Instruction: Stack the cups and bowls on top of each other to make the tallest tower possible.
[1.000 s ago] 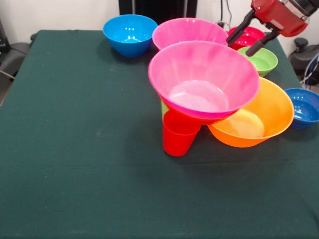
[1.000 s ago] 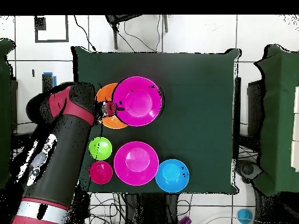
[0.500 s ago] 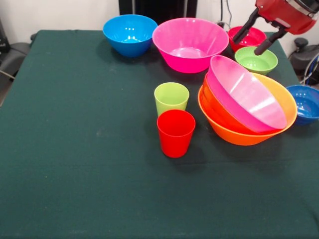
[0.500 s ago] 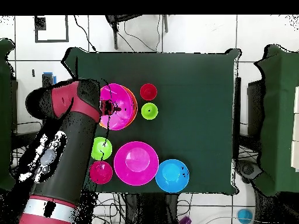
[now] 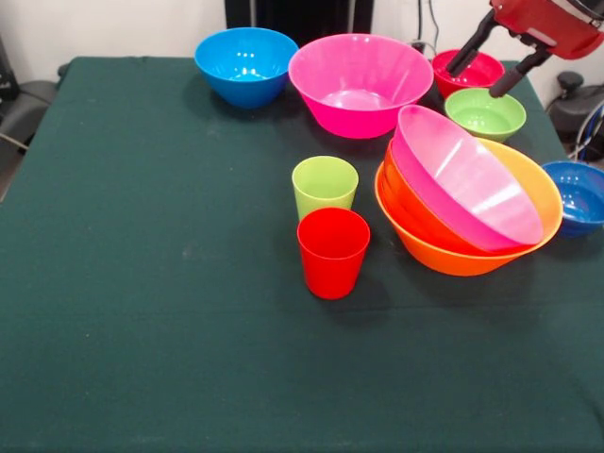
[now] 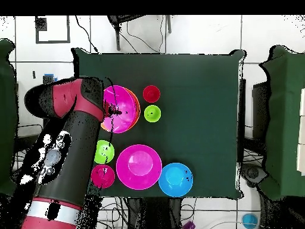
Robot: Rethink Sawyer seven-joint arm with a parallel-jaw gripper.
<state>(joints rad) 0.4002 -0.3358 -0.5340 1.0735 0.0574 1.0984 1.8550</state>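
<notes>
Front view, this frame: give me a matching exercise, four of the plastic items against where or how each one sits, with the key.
Items
1. red plastic cup
2. lime green plastic cup
3. big pink plastic bowl lying in the orange bowl
4. light blue plastic bowl

Places or states
A. tilted, nested
B. upright, nearest the camera
C. far side, beside the other big pink bowl
D. directly behind the red cup

Pairs: 1-B, 2-D, 3-A, 4-C

A dark green cloth-covered tabletop point(image 5: 151, 283) fills the front view. In the overhead view it stands on a white tiled floor point(image 6: 196, 33) — black cables point(image 6: 134, 36) trail across the tiles just beyond one edge.
</notes>
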